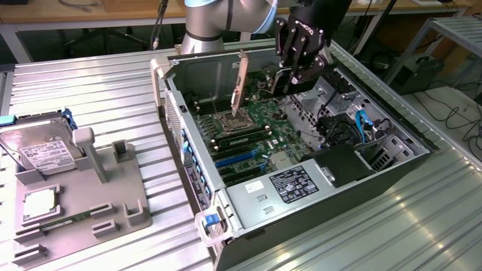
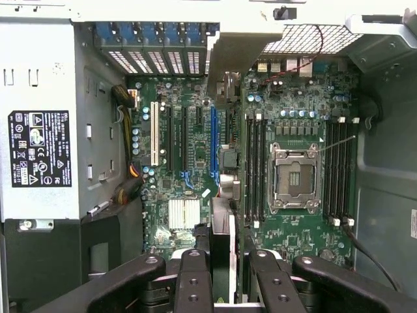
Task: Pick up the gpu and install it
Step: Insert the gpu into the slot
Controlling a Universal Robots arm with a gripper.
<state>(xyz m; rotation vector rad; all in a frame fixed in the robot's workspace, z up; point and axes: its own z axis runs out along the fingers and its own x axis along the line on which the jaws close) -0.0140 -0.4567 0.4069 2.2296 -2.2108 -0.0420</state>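
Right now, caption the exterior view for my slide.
Gripper holds the gpu upright above the motherboard inside the open PC case.

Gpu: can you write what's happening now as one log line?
gripper: shut on gpu | gpu: upright, above motherboard | case: open

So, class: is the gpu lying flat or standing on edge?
On edge: the gpu stands upright above the motherboard inside the case, held by the gripper.

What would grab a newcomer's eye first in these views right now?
The open computer case lying on its side on the metal table, motherboard exposed. Above it, the claw holds the gpu, which stands upright over the board. At the exterior view's left, a hard drive rests in a grey holder.
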